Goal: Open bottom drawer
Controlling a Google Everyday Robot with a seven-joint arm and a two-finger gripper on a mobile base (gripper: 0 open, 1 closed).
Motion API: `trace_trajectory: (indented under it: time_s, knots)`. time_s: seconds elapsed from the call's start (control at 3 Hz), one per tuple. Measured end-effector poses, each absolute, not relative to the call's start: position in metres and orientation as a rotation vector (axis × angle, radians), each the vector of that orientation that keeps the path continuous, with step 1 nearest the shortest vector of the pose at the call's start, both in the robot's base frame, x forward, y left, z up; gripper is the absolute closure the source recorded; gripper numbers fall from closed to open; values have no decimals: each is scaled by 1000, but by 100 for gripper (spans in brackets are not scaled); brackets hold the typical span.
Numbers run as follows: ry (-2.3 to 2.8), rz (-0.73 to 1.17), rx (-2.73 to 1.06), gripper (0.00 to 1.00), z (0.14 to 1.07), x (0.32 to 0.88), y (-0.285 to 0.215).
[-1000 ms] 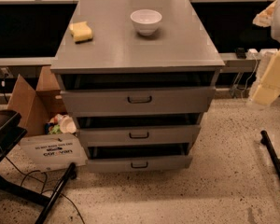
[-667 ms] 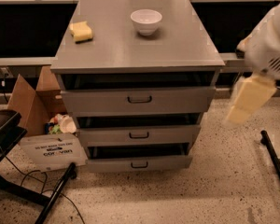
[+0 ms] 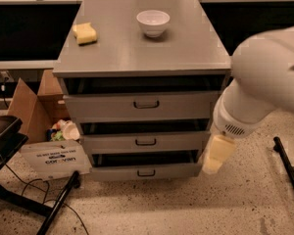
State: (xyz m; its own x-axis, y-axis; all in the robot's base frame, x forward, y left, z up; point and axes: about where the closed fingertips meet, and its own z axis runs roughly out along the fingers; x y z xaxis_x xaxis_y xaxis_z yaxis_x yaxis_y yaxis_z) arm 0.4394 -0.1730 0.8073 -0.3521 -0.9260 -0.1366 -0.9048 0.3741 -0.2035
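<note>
The grey cabinet [image 3: 142,53] has three drawers. The bottom drawer [image 3: 117,172] is the lowest one, with a shallow grey front and a small dark bail handle [image 3: 146,173]. Its front sits about in line with the middle drawer [image 3: 112,143] above it. My white arm comes in from the right. My gripper [image 3: 213,161] hangs pale yellow just beside the right end of the bottom drawer, well right of the handle.
A white bowl [image 3: 153,22] and a yellow sponge [image 3: 85,33] sit on the cabinet top. A cardboard box [image 3: 32,109] with trash and a white sign [image 3: 54,158] stand at the left. Dark metal legs lie on the floor at left [image 3: 59,204] and right [image 3: 286,168].
My arm has swung in from the right edge toward the cabinet and lowered. The gripper now hangs by the bottom drawer's right end. The drawers have not moved.
</note>
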Motion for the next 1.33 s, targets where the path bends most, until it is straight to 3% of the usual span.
trace_trajectory:
  time_s: [0.33, 0.67, 1.33]
  knots:
    - [2458, -163, -1675, 0, 749, 440, -170]
    - [2458, -163, -1675, 0, 749, 440, -169]
    - [2436, 74, -1846, 0, 598, 435, -126]
